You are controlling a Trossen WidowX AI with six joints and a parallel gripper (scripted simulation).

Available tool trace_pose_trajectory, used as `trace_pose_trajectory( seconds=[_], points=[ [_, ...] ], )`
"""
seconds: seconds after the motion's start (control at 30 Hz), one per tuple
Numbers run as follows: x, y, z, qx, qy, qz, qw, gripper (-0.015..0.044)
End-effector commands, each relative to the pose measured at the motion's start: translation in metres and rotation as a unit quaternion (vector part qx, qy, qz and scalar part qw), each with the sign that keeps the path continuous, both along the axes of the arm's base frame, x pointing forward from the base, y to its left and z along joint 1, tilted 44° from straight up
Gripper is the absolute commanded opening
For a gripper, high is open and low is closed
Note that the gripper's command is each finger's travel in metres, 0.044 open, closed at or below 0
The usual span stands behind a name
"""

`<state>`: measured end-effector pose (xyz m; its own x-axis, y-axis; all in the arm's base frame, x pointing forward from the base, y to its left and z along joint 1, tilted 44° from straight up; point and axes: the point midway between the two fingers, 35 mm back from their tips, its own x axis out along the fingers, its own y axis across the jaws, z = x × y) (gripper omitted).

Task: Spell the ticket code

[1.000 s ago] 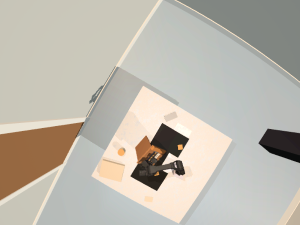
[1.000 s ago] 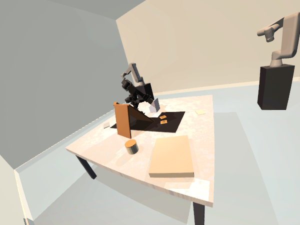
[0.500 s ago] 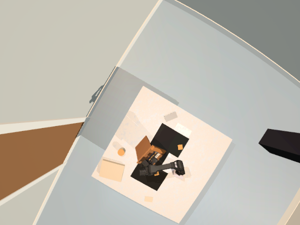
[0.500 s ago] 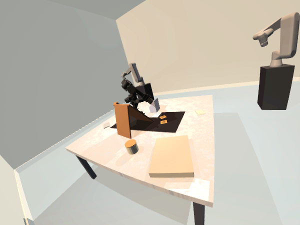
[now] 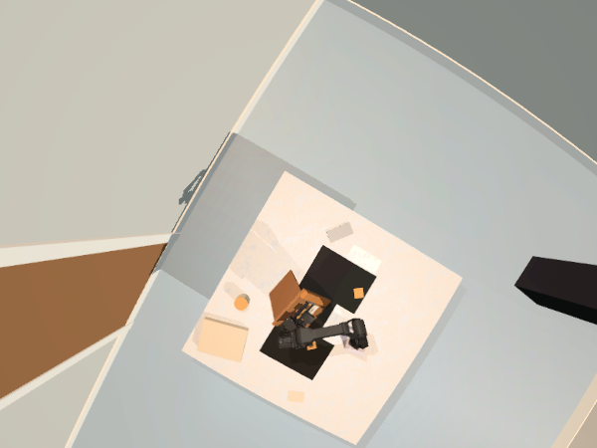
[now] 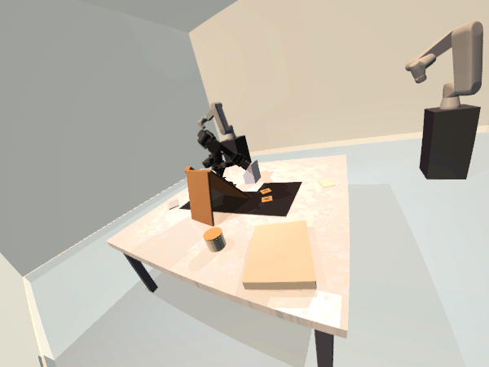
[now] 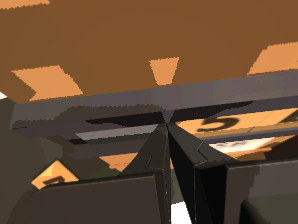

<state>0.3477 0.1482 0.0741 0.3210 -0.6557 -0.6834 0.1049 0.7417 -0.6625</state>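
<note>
My gripper (image 7: 166, 129) is shut and empty. Its tips are at the dark letter rail (image 7: 45, 116), just left of a tile marked 5 (image 7: 216, 123) in the channel. Part of another tile (image 7: 291, 116) shows to its right; its letter is cut off. The channel left of my fingers shows bare grey. The brown board (image 5: 286, 294) (image 6: 199, 197) stands tilted up. Loose orange tiles (image 5: 358, 293) (image 6: 266, 199) (image 7: 56, 175) lie on the black mat (image 5: 318, 266) (image 6: 281, 209). A pale printed strip (image 7: 245, 145) below the rail is partly hidden; I cannot read the code.
An orange-topped can (image 5: 241, 303) (image 6: 214, 240) and a flat wooden block (image 5: 223, 340) (image 6: 280, 254) stand beyond the board. A folded pale card (image 6: 254, 172) stands near the arm. A grey block (image 5: 339, 232) and a yellow note (image 5: 296, 396) (image 6: 327, 183) lie near the counter's edges.
</note>
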Motion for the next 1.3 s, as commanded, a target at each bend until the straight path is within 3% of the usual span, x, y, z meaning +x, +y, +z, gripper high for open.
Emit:
trace_pose_trajectory(
  seconds=[0.0, 1.27],
  points=[
    [0.0, -0.002, 0.004, -0.001, -0.003, 0.002, 1.0, 0.0],
    [-0.025, 0.013, 0.011, -0.001, -0.002, 0.002, 1.0, 0.0]
  ],
)
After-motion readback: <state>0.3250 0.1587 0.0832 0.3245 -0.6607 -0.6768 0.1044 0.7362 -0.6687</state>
